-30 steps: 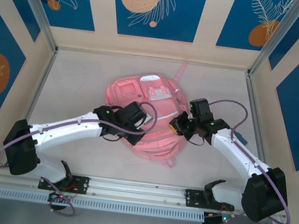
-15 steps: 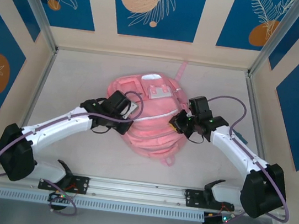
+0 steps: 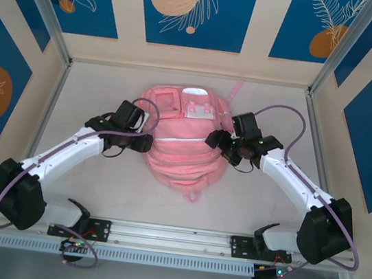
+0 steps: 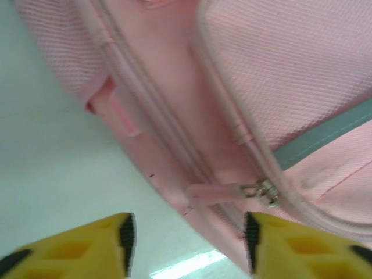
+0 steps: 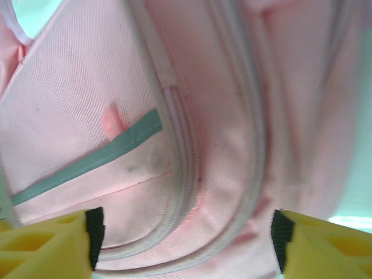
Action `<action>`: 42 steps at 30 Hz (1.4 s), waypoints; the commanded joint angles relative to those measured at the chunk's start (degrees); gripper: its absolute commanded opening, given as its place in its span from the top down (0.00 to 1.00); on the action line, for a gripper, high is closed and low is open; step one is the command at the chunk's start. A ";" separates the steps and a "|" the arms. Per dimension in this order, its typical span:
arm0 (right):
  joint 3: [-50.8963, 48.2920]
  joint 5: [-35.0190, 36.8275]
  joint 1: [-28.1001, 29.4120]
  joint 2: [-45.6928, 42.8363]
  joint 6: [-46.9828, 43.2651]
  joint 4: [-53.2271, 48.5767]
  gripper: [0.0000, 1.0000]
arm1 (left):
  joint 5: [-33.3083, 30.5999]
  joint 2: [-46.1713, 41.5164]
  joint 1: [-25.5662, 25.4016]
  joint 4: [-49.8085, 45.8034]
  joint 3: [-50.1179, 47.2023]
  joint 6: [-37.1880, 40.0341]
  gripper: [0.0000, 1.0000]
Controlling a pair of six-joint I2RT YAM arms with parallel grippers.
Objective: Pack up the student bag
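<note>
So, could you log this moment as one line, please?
student bag: lying on table | left gripper: open, empty, at bag's left edge | right gripper: open, empty, at bag's right edge

I see bright, even light from above with soft shadows. Up close the student bag (image 4: 290, 75) looks blurry, and the tabletop (image 4: 58, 151) has a shiny streak.

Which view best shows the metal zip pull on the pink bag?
Left wrist: the zip pull is close and sharp. The top view has the whole bag, with pulls too small to tell; the right wrist view has zip seams and a grey strip.
</note>
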 commanded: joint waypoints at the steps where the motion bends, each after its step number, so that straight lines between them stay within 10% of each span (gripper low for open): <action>1: 1.64 14.71 -1.54 -3.27 -5.13 -7.98 0.18 | -1.07 -3.35 1.49 -4.63 1.05 -3.02 0.31; 8: -1.84 20.99 -17.98 -2.23 -8.76 -9.35 0.15 | 0.11 -6.50 3.52 -6.37 1.45 -4.49 0.10; 20: -0.35 9.40 -43.91 8.14 -11.85 -2.13 0.14 | 2.46 -6.61 5.25 -2.87 0.42 -8.67 0.00; 42: 3.32 4.67 -44.23 24.88 -19.19 -2.23 0.13 | 4.86 -7.40 5.77 -2.02 -1.18 -8.57 0.00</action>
